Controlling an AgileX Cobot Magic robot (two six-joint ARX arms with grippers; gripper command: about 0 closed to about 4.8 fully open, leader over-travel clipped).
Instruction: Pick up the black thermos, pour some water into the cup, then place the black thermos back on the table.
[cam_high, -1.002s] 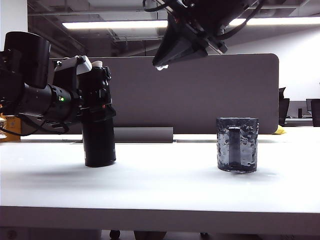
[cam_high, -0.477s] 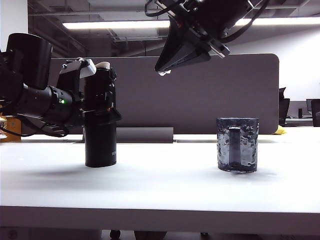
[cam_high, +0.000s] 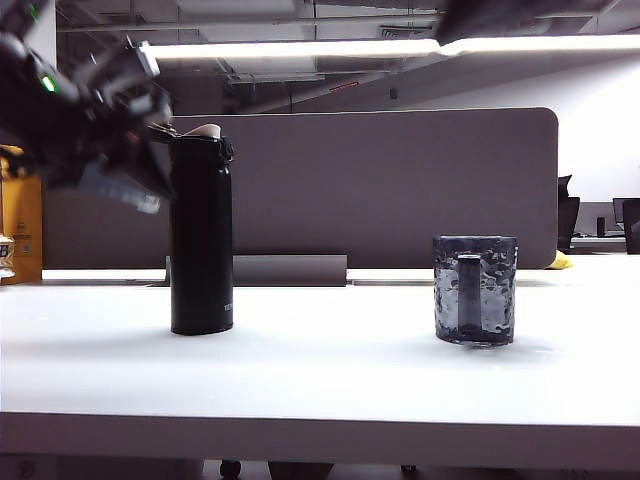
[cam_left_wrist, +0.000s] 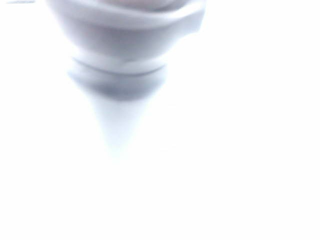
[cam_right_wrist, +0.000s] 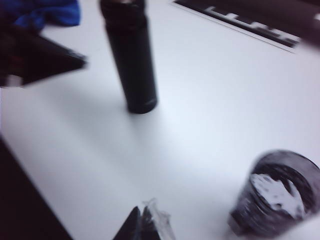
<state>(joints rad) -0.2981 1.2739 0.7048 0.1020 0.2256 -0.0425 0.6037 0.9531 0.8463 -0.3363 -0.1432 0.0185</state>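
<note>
The left gripper (cam_high: 125, 150) shows as a motion-blurred dark mass at the upper left of the exterior view, beside the top of the black thermos (cam_high: 201, 235) and seemingly just clear of it. Its wrist view is washed out to white, so whether the jaws are spread or pressed together cannot be told. The thermos stands upright and free on the surface (cam_high: 320, 370) toward its left side, lid flipped, pale spout showing.

The risk here is a brush. The thermos is tall and slim, so a sideways knock from the nearby gripper near its top would tip it easily, and with the lid open any water left inside would run across the surface.

Toward the right side the cup (cam_high: 475, 290) sits upright, well apart from the thermos, handle facing the front edge. Something pale glints inside it in the right wrist view, though the water level cannot be read through the dark glass.

The right gripper (cam_right_wrist: 141, 225), fingers pressed together and holding nothing, hangs above the surface between the two; dropping carelessly, it could clip the cup.
</note>
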